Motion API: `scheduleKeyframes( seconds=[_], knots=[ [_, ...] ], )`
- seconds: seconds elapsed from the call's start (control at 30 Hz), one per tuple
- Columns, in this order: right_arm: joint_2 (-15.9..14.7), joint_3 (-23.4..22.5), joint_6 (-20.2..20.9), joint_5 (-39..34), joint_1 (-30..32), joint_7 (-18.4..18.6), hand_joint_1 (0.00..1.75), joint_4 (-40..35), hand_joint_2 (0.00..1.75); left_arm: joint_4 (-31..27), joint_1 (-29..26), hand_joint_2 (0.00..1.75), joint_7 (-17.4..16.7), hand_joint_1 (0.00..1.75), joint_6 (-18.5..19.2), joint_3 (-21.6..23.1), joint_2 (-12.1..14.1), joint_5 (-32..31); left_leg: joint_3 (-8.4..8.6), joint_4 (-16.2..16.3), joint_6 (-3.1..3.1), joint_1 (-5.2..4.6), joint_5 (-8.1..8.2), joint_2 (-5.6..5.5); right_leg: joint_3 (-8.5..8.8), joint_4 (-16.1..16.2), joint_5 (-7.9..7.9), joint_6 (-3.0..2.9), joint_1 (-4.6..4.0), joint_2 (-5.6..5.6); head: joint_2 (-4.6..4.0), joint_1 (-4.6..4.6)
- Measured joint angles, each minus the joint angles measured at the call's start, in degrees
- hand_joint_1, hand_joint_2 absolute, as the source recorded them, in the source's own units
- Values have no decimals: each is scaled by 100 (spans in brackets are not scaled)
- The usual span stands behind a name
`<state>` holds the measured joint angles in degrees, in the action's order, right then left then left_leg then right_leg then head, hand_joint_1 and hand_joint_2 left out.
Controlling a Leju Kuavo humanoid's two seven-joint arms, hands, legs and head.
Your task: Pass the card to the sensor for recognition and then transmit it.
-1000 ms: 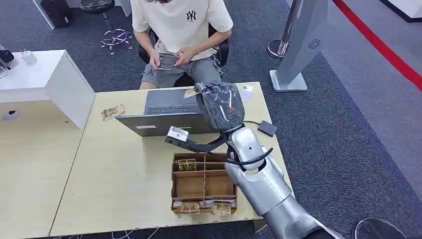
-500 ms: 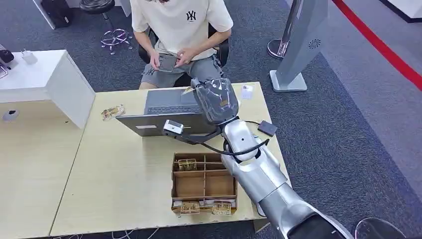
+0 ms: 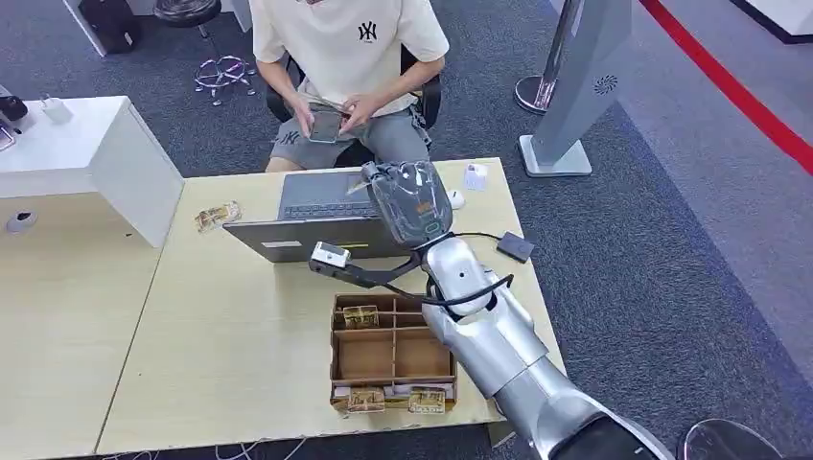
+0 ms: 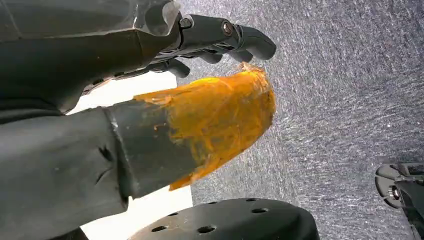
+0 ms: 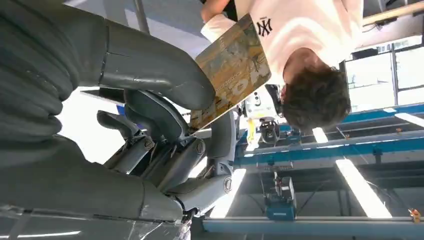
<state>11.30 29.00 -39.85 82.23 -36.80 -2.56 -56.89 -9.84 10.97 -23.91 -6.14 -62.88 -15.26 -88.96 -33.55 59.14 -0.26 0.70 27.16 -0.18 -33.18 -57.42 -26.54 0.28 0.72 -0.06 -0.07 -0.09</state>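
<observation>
Right wrist view: right hand (image 5: 150, 115) pinches the card (image 5: 230, 70) above the laptop (image 3: 316, 211).

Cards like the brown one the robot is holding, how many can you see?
5, maybe more hidden. One card in the right hand, one on the table's far left, three in the box: one at its far left, two at its near edge.

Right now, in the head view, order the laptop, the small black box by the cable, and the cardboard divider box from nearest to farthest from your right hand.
1. Laptop: directly under and beside the right hand.
2. Small black box: to the hand's right, at the table edge.
3. Cardboard divider box: nearer the robot, at the front edge.
</observation>
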Motion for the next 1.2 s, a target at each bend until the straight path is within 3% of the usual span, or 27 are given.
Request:
scheduleKeyframes(
  seconds=[1.2],
  knots=[
    [74,-131,0,35,334,-181,175,-61,175,-2,-77,0,-22,0,-46,0,39,-11,0,0,0,0,0,0,0,0,0,0,0,0,0,0]
  ],
)
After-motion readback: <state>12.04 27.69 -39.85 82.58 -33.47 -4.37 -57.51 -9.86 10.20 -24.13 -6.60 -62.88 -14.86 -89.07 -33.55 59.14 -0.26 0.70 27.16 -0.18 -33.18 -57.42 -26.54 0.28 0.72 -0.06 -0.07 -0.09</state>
